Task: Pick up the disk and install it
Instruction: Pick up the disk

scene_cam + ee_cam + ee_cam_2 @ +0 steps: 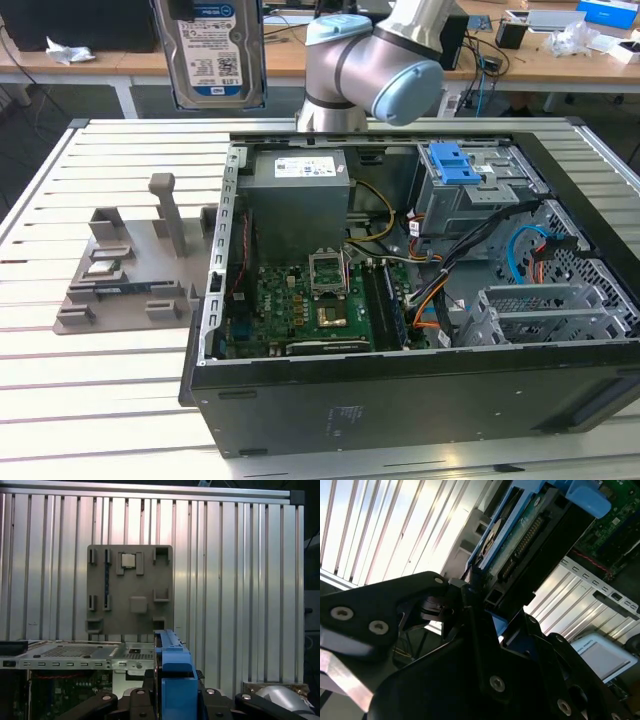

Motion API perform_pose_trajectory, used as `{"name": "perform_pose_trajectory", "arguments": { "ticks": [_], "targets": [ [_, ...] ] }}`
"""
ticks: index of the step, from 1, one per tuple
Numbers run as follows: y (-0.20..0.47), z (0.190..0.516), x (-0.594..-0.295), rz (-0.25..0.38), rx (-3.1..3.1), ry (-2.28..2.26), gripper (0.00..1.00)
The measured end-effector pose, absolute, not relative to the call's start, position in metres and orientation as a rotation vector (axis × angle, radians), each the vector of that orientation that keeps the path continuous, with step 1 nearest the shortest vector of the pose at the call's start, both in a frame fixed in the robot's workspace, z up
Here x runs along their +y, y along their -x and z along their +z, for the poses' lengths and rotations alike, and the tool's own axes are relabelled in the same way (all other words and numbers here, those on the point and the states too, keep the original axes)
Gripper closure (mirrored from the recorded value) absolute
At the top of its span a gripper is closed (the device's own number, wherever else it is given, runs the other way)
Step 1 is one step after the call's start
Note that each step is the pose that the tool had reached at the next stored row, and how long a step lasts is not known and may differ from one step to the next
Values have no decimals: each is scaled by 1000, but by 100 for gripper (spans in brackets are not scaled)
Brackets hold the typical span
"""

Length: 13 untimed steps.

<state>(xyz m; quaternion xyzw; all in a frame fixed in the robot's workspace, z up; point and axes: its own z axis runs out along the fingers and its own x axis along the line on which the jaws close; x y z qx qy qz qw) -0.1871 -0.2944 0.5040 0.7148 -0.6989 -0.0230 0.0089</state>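
Pickup was done: my black gripper [175,682] was pinching the silver, blue-framed hard disk [215,50] well above the slatted aluminium table [100,400]. It wasn't installed yet; I reckon seating it needed careful lining-up inside the open black computer case [400,400].

The black gripper [472,600] clasps the disk [215,50], which is silver with a blue-and-white barcoded label and a bright blue frame. Below the gripper, the table [225,580] is silver, striped with dark grooves, and the tray [130,587] on it is plain grey. Beside the gripper, the case [400,400] is black, its board [300,310] green, its latch [455,160] blue.
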Motion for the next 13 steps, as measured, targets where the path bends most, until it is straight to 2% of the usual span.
{"name": "perform_pose_trajectory", "arguments": {
  "ticks": [13],
  "targets": [
    [147, 504, -294, -72, -2183, -2233, 63]
  ]
}}
